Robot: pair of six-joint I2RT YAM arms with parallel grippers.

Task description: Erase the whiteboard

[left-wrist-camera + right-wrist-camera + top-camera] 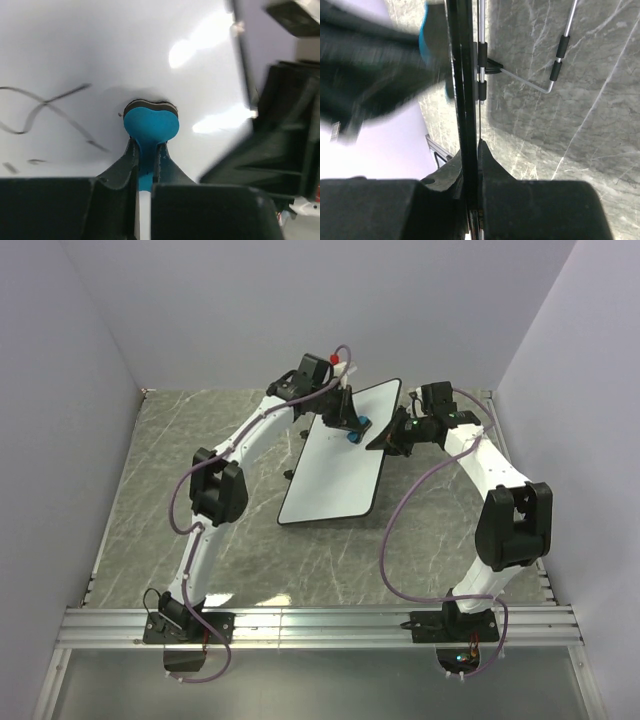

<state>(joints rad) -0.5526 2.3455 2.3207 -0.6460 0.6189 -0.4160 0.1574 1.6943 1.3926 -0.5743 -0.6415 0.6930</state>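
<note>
The large white rectangular whiteboard [335,470] with a thin black rim sits mid-table on the grey marbled tabletop [150,490], its right edge pinched in the closed right gripper [392,436], while the left gripper [350,422] clamps a small blue eraser block [150,125] pressed to the board's far part, near dark scribbles [45,107].

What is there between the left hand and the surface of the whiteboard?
A blue eraser: the left hand grips its thin end, and its dark pad seems to meet the whiteboard. The left wrist view shows this.
</note>
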